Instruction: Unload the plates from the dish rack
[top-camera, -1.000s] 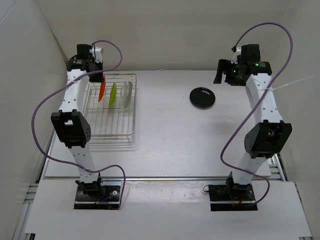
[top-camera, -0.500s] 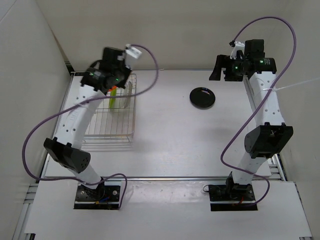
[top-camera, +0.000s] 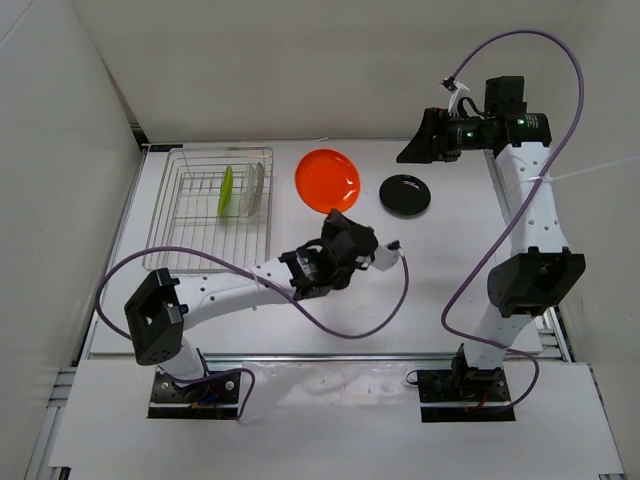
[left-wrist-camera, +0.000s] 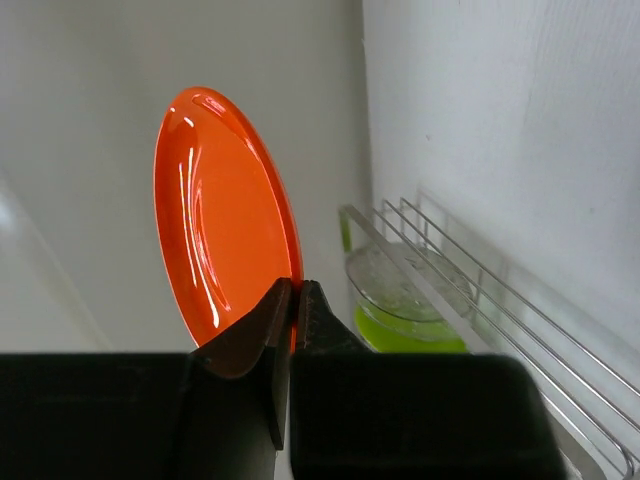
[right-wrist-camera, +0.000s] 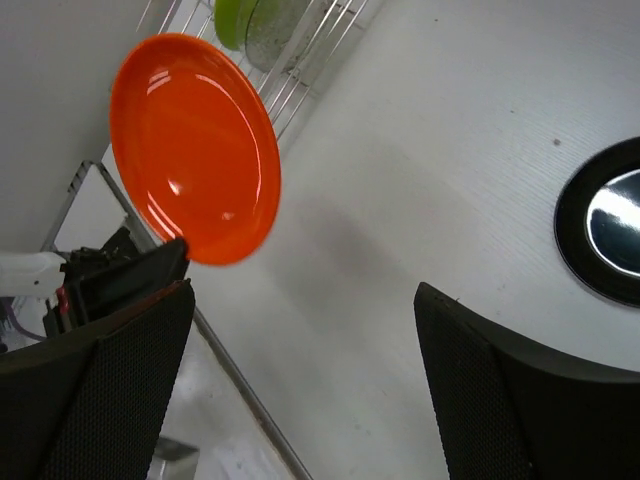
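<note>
My left gripper (top-camera: 335, 218) (left-wrist-camera: 293, 285) is shut on the lower rim of the orange-red plate (top-camera: 328, 180) (left-wrist-camera: 215, 220) (right-wrist-camera: 190, 150) and holds it above the table, right of the dish rack (top-camera: 269, 215) (left-wrist-camera: 440, 260). The lime green plate (top-camera: 226, 191) (left-wrist-camera: 410, 330) and the clear plate (top-camera: 255, 190) (left-wrist-camera: 395, 280) stand on edge in the rack's far end. The black plate (top-camera: 405, 194) (right-wrist-camera: 610, 235) lies flat on the table at the back right. High over it, my right gripper (top-camera: 415, 145) (right-wrist-camera: 302, 290) hangs open with nothing between its fingers.
The left arm stretches low across the table's front half, its purple cable (top-camera: 340, 325) looping beside it. White walls close the table at the left and back. The rack's near half holds no plates.
The left arm has lifted the orange-red plate out of the rack and swung it right to the table's middle. The right gripper has shifted a little left, still open.
</note>
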